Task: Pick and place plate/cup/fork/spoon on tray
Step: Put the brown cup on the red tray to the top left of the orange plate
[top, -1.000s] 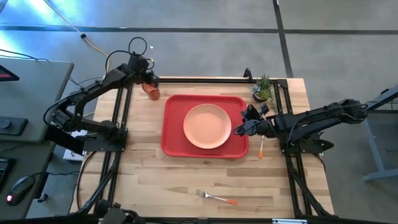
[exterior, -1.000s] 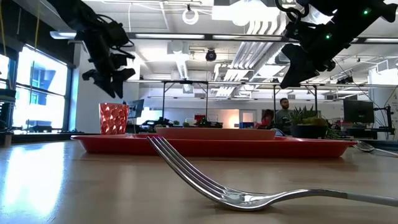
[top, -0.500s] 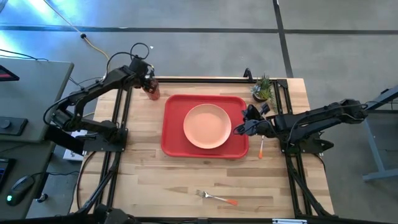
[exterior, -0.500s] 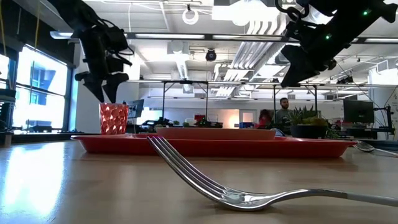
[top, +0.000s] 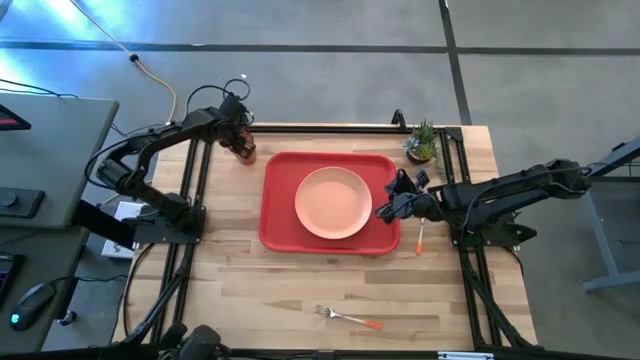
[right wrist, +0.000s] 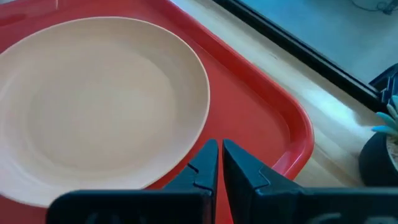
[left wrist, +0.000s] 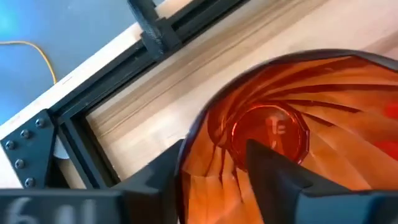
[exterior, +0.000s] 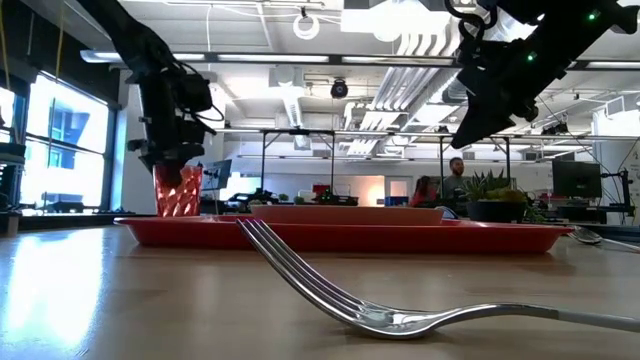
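Observation:
The red-orange cup (top: 246,152) stands on the wood just off the red tray's (top: 278,232) far left corner. My left gripper (top: 240,138) is down on it, open. One finger (left wrist: 267,168) is inside the cup (left wrist: 323,93) and the other (left wrist: 158,177) is outside its wall. The peach plate (top: 333,202) lies on the tray. My right gripper (top: 383,209) is shut and empty, above the tray's right rim beside the plate (right wrist: 93,99). The spoon (top: 420,238) lies right of the tray. The fork (top: 347,317) lies near the front edge. My left gripper comes at the cup from above, pointing down, and straddles the cup's rim (left wrist: 189,134), one finger inside and one outside. I cannot tell whether either finger touches the wall. The cup (exterior: 180,195) stands on the table.
A small potted plant (top: 423,143) stands at the far right, beyond the tray's corner. Black frame rails run along the table's far, left and right sides. There is bare wood between the tray and the fork (exterior: 400,310).
My left gripper has come down and a little toward the near edge, onto the cup, from above and behind it. Its fingers now stand on either side of the cup's wall.

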Controlling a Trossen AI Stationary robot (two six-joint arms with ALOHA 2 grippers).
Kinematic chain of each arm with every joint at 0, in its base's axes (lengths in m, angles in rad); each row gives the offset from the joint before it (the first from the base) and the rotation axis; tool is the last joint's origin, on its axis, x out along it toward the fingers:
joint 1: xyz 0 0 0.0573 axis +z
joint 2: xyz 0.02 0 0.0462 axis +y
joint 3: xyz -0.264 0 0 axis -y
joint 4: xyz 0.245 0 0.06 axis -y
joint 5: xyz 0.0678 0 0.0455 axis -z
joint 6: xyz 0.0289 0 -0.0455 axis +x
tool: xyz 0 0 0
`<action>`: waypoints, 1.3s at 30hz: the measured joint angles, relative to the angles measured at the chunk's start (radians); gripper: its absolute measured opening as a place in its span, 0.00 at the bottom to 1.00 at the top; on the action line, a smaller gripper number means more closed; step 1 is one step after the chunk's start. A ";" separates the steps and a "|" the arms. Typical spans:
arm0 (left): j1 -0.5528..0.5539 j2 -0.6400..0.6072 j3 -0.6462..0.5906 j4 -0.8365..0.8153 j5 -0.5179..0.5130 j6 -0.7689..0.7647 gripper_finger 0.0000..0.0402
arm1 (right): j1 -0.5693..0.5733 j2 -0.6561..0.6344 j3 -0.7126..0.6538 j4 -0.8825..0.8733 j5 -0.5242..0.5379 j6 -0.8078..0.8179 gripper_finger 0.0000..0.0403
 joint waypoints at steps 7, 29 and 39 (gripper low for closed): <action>-0.060 -0.075 0.051 -0.034 0.002 0.009 0.05 | 0.000 0.000 0.000 0.000 -0.004 0.034 0.03; -0.478 -0.028 0.147 0.012 0.041 -0.088 0.02 | 0.001 0.000 0.000 0.018 -0.061 0.080 0.03; -0.460 0.078 0.147 0.030 0.038 -0.092 0.07 | 0.024 0.000 0.000 0.016 -0.056 0.158 0.03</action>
